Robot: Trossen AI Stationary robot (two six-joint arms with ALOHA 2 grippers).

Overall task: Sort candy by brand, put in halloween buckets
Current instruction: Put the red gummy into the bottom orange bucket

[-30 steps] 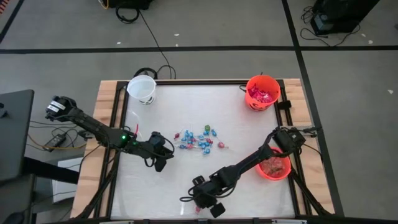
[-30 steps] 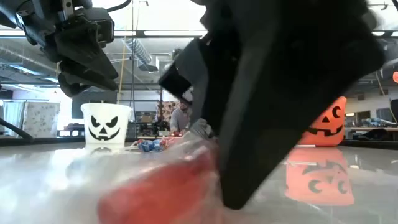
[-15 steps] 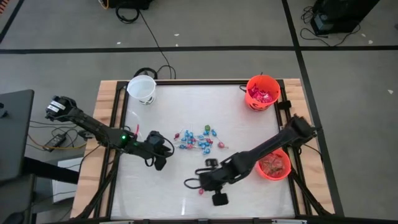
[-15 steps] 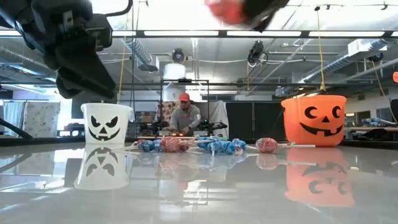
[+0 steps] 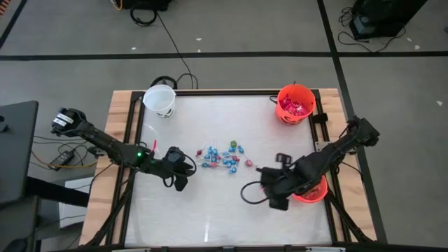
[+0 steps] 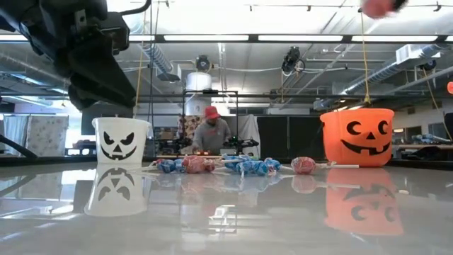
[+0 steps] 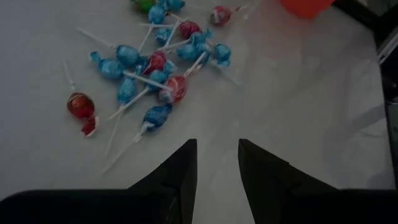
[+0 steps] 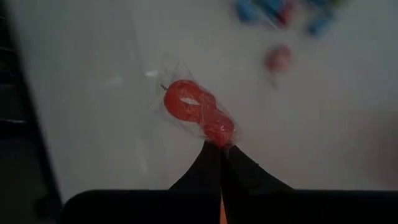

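My right fingers (image 8: 219, 148): pinched shut on a red candy (image 8: 198, 112), held up off the bench.
Bucket: near orange bucket (image 5: 312, 190) sits just beside, toward the right edge.
My left fingers (image 7: 217, 163): partly open, holding nothing, nearer the candy pile (image 5: 222, 157).

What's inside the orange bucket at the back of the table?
The far orange bucket holds a heap of pink-red wrapped candy, seen from above. Whatever lies under that top layer is covered, and the level view shows only its pumpkin face.
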